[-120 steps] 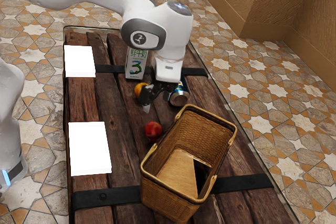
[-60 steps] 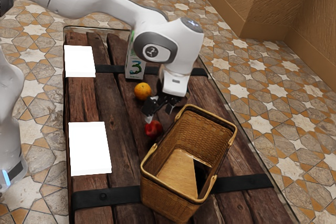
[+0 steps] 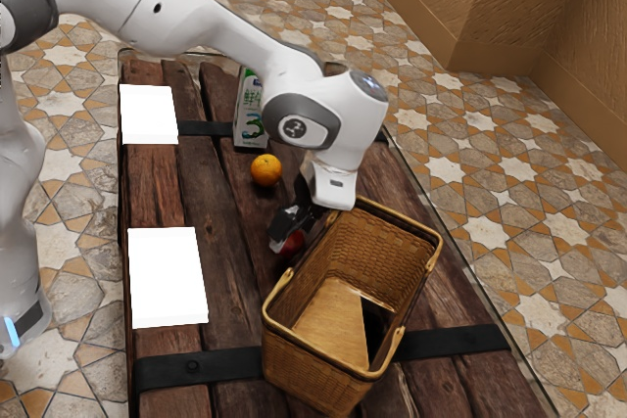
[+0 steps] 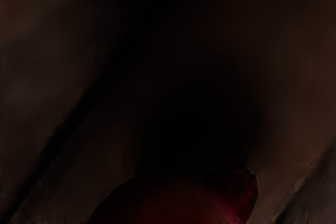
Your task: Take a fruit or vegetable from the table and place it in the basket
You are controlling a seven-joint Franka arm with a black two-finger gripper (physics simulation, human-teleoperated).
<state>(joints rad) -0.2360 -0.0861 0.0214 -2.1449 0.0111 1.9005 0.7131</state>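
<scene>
- The round red fruit (image 3: pixel 294 246) is just beside the woven tan basket (image 3: pixel 304 376), on the brown wooden table (image 3: pixel 230 281).
- The black claw (image 3: pixel 293 235) is down at the fruit, near the basket; nobody can tell how wide it is or if it has hold.
- It should hug the fat middle, then lift straight up, past the basket's rim.
- The bright orange fruit (image 3: pixel 265 170) sits farther from the basket.

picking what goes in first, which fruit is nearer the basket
The red fruit, close beside the basket. The other one, the orange, sits farther from it, by the carton.
</scene>
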